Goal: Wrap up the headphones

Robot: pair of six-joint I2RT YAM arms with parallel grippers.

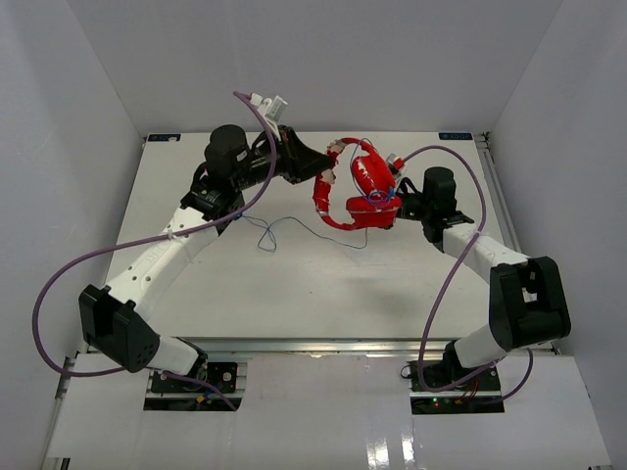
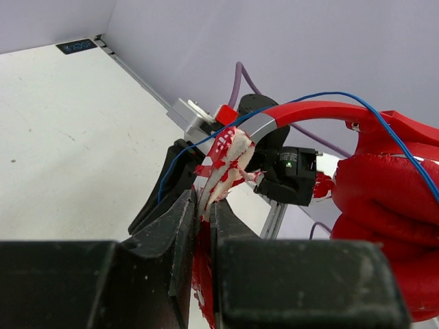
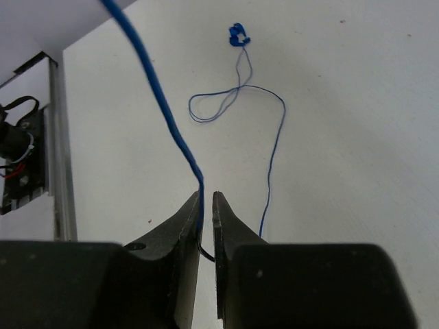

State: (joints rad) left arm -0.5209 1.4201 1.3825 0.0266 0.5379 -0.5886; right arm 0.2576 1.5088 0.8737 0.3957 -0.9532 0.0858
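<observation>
The bright red headphones (image 1: 367,186) hang above the far middle of the table, held up between both arms. My left gripper (image 1: 323,166) is shut on a worn red-and-white part of the headband (image 2: 223,168), pinched between its fingertips (image 2: 204,202). The headband (image 2: 309,110) arches right toward the earcups (image 2: 384,199). My right gripper (image 1: 387,201) sits just right of the headphones. Its jaws (image 3: 206,197) stand a narrow gap apart, and the thin blue cord (image 3: 161,96) runs down between them against the left finger. The rest of the cord loops on the table to the blue plug (image 3: 238,34).
Slack cord (image 1: 294,227) trails across the white table (image 1: 294,284) in front of the headphones. Thick purple robot cables (image 1: 59,284) arc beside both arms. White walls close in the back and sides, and a metal rail (image 3: 58,151) runs along the table edge.
</observation>
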